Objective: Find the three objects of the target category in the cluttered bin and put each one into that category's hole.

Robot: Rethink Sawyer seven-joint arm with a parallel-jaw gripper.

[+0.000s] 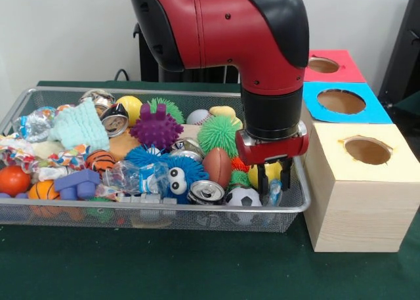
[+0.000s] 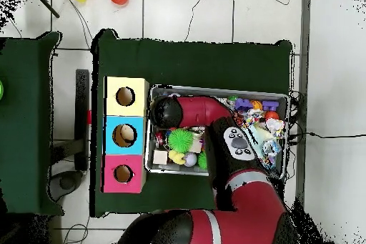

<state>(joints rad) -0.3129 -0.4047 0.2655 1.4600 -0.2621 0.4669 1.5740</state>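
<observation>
The wire mesh bin (image 1: 164, 214) is full of toys and also shows in the overhead view (image 2: 214, 89). My gripper (image 1: 274, 185) reaches down into the bin's right end, its fingers apart on either side of a small see-through bottle (image 1: 274, 195). A second wrinkly bottle (image 1: 134, 177) with a blue label lies at the front middle. A third bottle (image 1: 33, 124) lies at the far left. The red-faced hole (image 1: 323, 65) is on the farthest box, also in the overhead view (image 2: 123, 174). In the overhead view the arm hides the gripper.
The blue-faced box (image 1: 341, 102) and the yellow-faced box (image 1: 367, 150) stand beside the bin, in front of the red one. A drink can (image 1: 206, 192), a soccer ball (image 1: 243, 197), a brown football (image 1: 217, 167) and a green spiky ball (image 1: 218, 133) crowd around the gripper.
</observation>
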